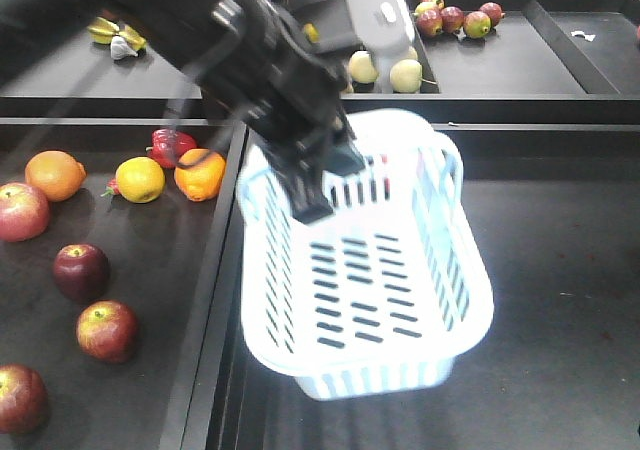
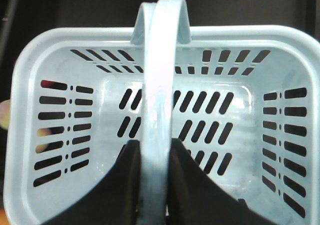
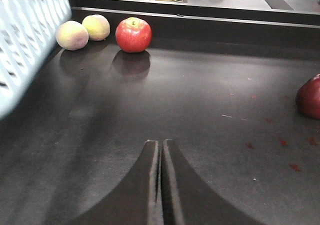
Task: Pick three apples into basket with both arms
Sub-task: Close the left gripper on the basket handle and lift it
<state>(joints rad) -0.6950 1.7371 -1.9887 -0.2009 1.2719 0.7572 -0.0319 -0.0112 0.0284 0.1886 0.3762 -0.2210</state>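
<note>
The basket (image 2: 250, 33) fills the view, seen from above, its pale rim a rounded rectangle and its slotted walls sloping down to a slotted floor. Its handle (image 2: 159, 75) stands raised, arching from the rim at 12 o'clock down through the centre to 6 o'clock. There the left gripper (image 2: 153, 147) shows as two black fingers (image 2: 200, 187), one pressed against each side of the handle. Through the wall slots at 9 o'clock, small red and yellowish patches show, too blurred to identify. Dark tabletop (image 2: 75, 5) lies beyond the rim at 12 o'clock.
</note>
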